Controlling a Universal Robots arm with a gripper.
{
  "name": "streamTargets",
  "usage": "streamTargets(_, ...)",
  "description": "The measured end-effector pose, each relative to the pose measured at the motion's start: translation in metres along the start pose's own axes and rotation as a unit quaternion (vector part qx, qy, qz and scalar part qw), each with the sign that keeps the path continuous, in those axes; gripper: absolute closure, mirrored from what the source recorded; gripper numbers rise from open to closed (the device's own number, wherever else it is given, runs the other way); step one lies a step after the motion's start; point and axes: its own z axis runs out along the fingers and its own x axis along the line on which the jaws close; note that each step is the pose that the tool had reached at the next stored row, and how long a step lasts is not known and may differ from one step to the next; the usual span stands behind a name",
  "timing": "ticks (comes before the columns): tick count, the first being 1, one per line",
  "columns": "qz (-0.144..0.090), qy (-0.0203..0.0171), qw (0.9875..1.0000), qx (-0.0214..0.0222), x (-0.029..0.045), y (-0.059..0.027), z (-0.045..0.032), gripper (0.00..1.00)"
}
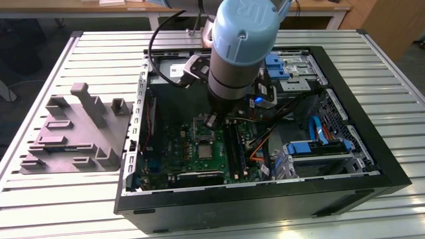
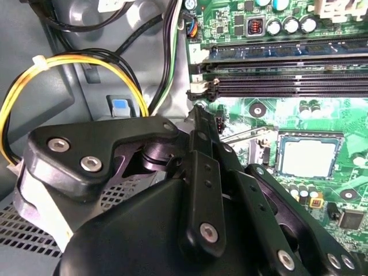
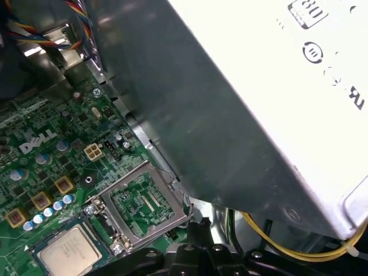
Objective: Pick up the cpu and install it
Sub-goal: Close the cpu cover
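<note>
Second wrist view, nearest first: black jointed metal gripper [image 2: 198,123] low inside the open black desktop computer case [image 1: 371,164]; it is closed, and nothing shows in its grasp. Just past its tip, the hinged bare-metal load frame [image 3: 144,201] of the socket stands swung up, seen in the first wrist view. Beside that frame lies the cpu [image 2: 307,156], a thin flat square chip with a pale silvery-grey metal top, flat inside the square socket of the green motherboard [image 2: 259,109], apart from the gripper. It looks seated, not clamped. Beyond it run the long black memory slots [image 2: 287,86]. Yellow and black cable bundle [image 2: 75,60] loops off to the side, near the grey metal power supply box [image 3: 230,115]. Exterior view, farther out: grey plastic tray with upright posts [image 1: 73,134] on the slatted metal table [image 1: 59,199], to the exterior view's left of the case. Handling, as a judgement: chip is light, stiff and slick on top, fragile underneath; best taken by two opposite edges, kept level, lifted or lowered straight, never slid across the socket contacts. Little edge stands proud of the socket, so purchase is slim.
</note>
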Motion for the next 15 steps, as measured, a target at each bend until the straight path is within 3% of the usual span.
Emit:
streamTargets(7, -0.002, 0.0071, 1.0000, 0.0044, -0.0006, 0.0015, -0.0039, 0.89)
streamTargets(15, -0.002, 0.0076, 1.0000, 0.0048, -0.0021, 0.0030, -0.0104, 0.89)
